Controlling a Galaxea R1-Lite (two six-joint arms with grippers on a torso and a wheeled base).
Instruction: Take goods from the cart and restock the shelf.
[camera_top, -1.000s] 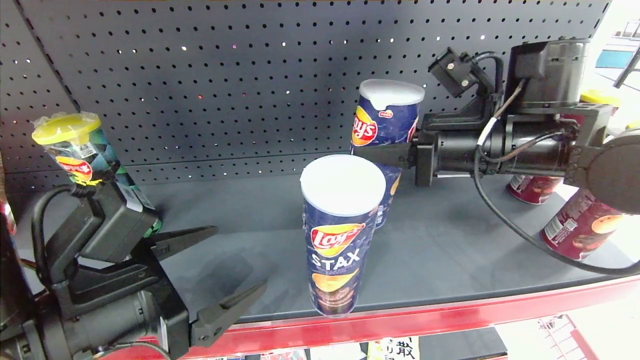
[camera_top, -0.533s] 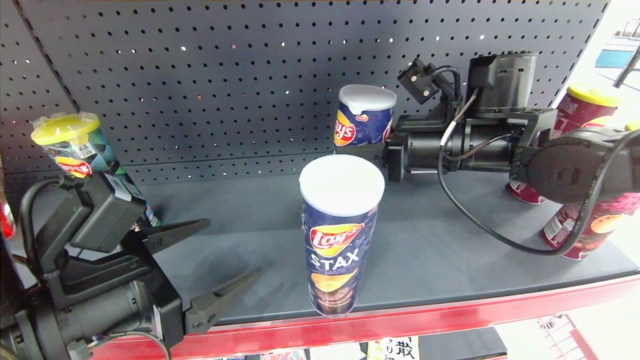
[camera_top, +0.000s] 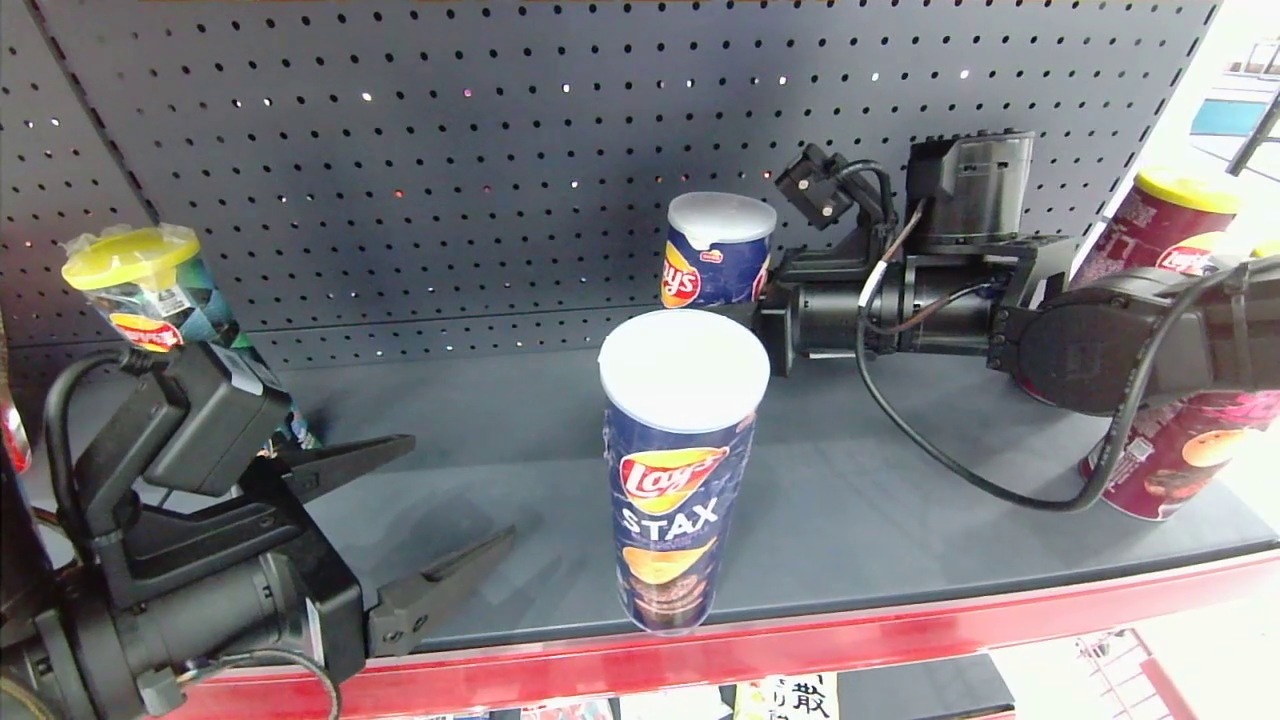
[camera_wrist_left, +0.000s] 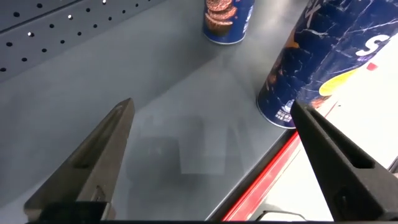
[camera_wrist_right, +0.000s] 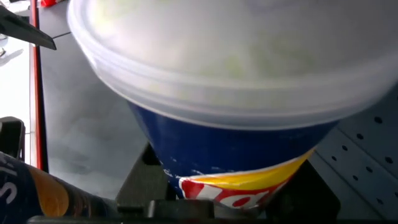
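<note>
Head view shows 1 blue can (camera_top: 680, 470) standing at the shelf's (camera_top: 880, 500) front edge and a 2nd can (camera_top: 712, 255) pinched by the right tool (camera_top: 740, 298) near the back (apparently about down, not yet released), while the left tool (camera_top: 460, 490) hangs spread and empty, so restocking looks partway done.

The head camera looks forward and down across the shelf (camera_top: 880, 500), while both wrist cameras sit low and close over it, each also catching the front blue can (camera_top: 680, 470).
</note>
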